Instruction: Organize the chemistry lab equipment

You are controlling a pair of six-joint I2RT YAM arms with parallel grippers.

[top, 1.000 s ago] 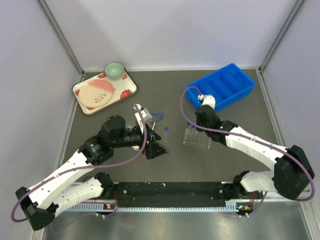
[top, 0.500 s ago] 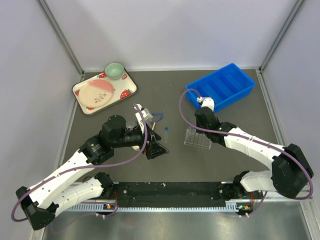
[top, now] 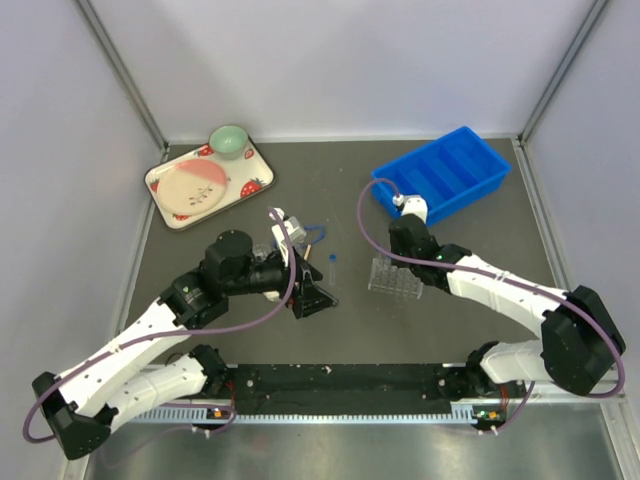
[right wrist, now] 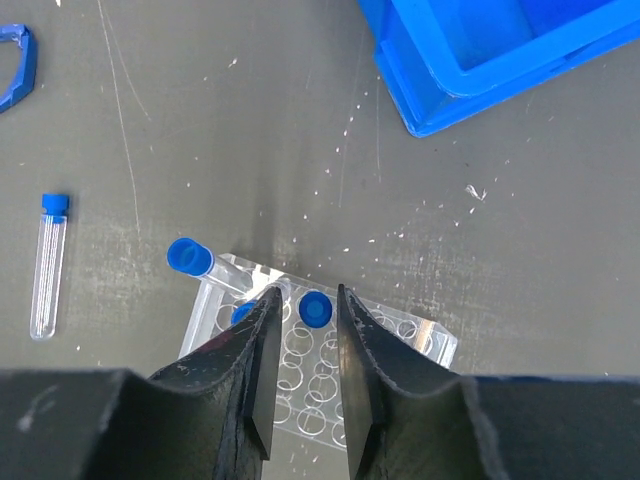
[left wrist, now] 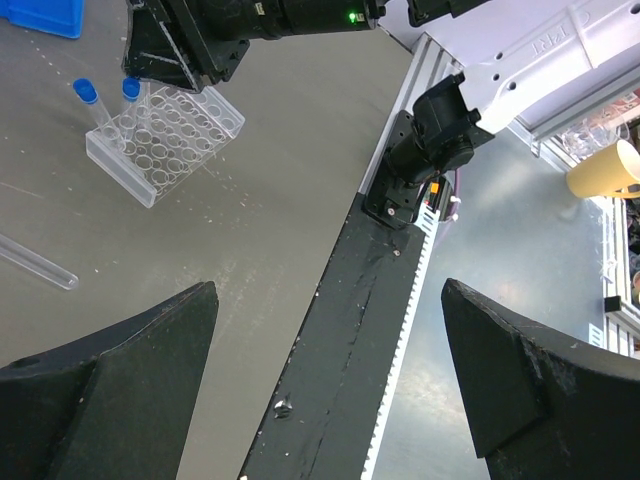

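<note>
Test-tube rack [top: 393,277] stands on the worktop [top: 350,200] near the blue bin [top: 450,170]; right claw [right wrist: 305,293] hangs narrow around a capped tube [right wrist: 315,309] there, grip unclear. Left claw [left wrist: 330,380] gapes wide, empty

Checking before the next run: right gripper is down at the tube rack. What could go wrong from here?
Right gripper straddles a capped tube in the rack; a skewed retreat could drag the rack. The leaning tube beside its finger could get knocked out.
</note>
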